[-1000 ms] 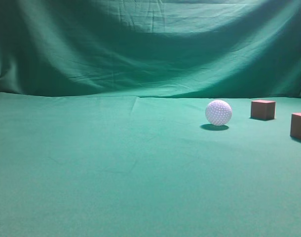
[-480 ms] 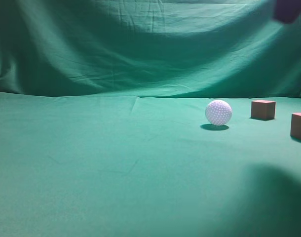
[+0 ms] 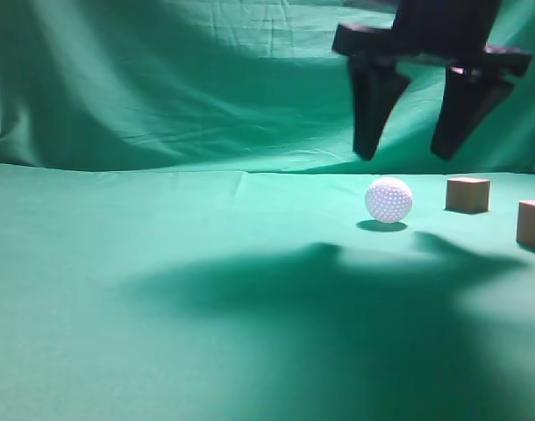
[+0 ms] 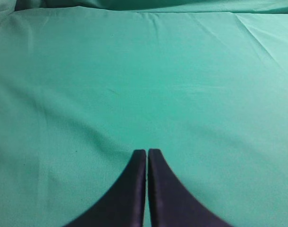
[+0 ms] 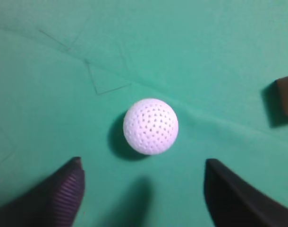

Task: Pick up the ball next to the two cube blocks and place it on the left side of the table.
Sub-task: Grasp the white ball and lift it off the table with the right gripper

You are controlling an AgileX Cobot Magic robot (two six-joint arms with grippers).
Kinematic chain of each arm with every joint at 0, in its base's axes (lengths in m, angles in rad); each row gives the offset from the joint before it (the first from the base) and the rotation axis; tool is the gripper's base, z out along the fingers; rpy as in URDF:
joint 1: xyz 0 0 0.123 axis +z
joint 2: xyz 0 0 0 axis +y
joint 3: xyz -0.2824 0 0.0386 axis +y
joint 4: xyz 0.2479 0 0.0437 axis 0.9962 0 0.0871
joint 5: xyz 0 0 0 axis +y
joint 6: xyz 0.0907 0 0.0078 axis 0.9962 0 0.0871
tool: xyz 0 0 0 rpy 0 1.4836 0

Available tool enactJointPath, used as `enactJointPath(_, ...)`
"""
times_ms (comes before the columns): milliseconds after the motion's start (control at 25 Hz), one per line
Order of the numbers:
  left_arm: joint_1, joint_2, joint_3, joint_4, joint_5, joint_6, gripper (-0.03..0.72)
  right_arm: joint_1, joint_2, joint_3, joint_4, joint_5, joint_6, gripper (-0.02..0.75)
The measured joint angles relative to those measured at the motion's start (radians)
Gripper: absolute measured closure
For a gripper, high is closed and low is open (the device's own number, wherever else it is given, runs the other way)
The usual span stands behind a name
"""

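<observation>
The white dimpled ball (image 3: 388, 200) rests on the green table (image 3: 162, 289), right of centre. Two reddish-brown cube blocks stand to its right, one (image 3: 467, 194) farther back and one (image 3: 532, 224) at the right edge. My right gripper (image 3: 404, 156) hangs open above the ball, its black fingers pointing down, a little above it and not touching. In the right wrist view the ball (image 5: 150, 126) lies ahead of the open gripper (image 5: 143, 163), and one cube (image 5: 285, 95) shows at the right edge. My left gripper (image 4: 147, 151) is shut and empty over bare cloth.
A draped green cloth backdrop (image 3: 206, 79) rises behind the table. The right arm's shadow (image 3: 338, 289) falls across the cloth in front of the ball. The left half of the table shows only cloth with faint creases.
My right gripper has come down into the exterior view from the upper right and now hangs open above the ball. Its shadow has spread across the table. Ball and cubes have not moved.
</observation>
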Motion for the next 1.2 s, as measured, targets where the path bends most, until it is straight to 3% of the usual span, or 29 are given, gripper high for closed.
enactJointPath(40,0.0,0.0,0.0,0.0,0.0,0.0,0.688,0.0,0.018,-0.007,0.0,-0.015,0.0,0.129)
enactJointPath(240,0.0,0.0,0.0,0.0,0.0,0.0,0.688,0.0,0.07,-0.012,0.0,-0.081,0.0,0.14)
enactJointPath(320,0.0,0.0,0.0,0.0,0.0,0.0,0.688,0.0,0.088,-0.012,0.0,-0.11,0.0,0.218)
enactJointPath(600,0.0,0.0,0.0,0.0,0.0,0.0,0.688,0.0,0.142,-0.013,0.0,-0.174,0.0,0.229)
enactJointPath(640,0.0,0.0,0.0,0.0,0.0,0.0,0.688,0.0,0.151,-0.013,0.0,-0.184,0.0,0.318)
enactJointPath(720,0.0,0.0,0.0,0.0,0.0,0.0,0.688,0.0,0.156,-0.013,0.0,-0.191,0.0,0.423)
enactJointPath(840,0.0,0.0,0.0,0.0,0.0,0.0,0.688,0.0,0.156,-0.026,0.0,-0.187,-0.002,0.424)
enactJointPath(1040,0.0,0.0,0.0,0.0,0.0,0.0,0.688,0.033,0.156,-0.184,0.056,-0.138,-0.002,0.424)
enactJointPath(1200,0.0,0.0,0.0,0.0,0.0,0.0,0.688,0.118,0.168,-0.394,0.217,-0.174,-0.081,0.424)
